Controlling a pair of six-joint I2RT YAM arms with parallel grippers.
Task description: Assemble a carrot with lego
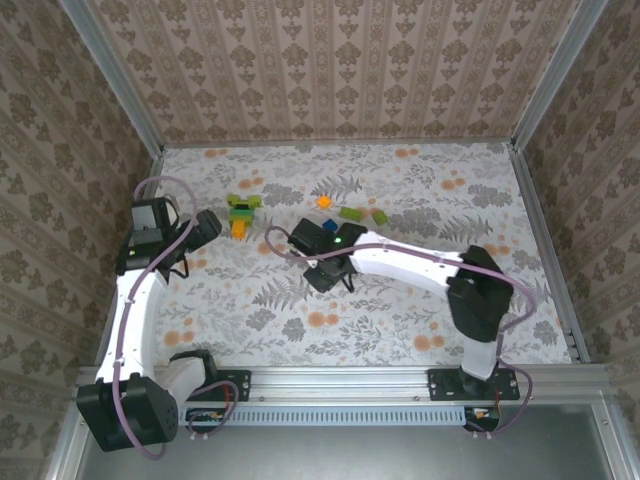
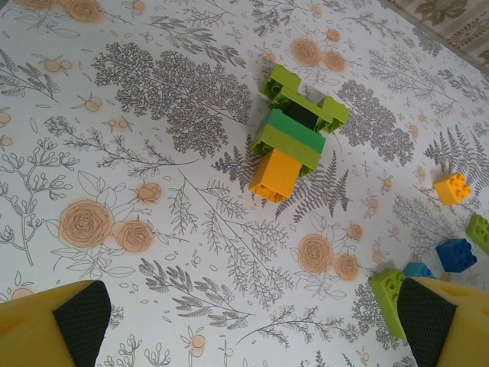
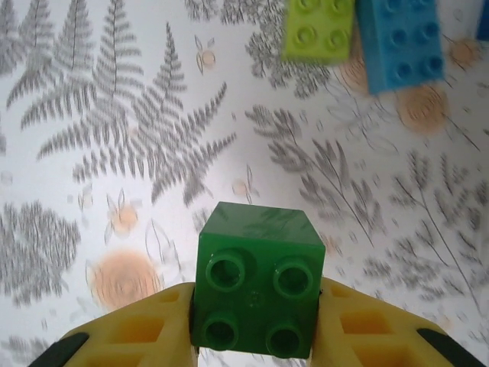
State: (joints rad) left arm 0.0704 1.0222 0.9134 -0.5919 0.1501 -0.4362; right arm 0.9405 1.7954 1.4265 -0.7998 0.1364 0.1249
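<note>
The carrot [image 1: 243, 215] lies flat at the back left of the table: lime and dark green bricks form its top and an orange-yellow brick is its tip. In the left wrist view the carrot [image 2: 294, 138] is well ahead of my left gripper [image 2: 256, 336], which is open with only bare table between its fingers [image 2: 80, 321]. My left gripper [image 1: 205, 228] sits just left of the carrot. My right gripper [image 3: 256, 325] is shut on a dark green lego brick [image 3: 258, 287], studs facing the camera, held above the table. My right gripper [image 1: 312, 240] is mid-table.
Loose lego lies right of the carrot: an orange brick [image 1: 324, 201], a blue one [image 1: 328, 228] and lime ones [image 1: 350, 213] [image 1: 380, 217]. A lime brick [image 3: 319, 29] and a blue brick [image 3: 401, 42] lie ahead of the right gripper. In the left wrist view a lime brick [image 2: 390, 298] appears beside the left gripper's right finger.
</note>
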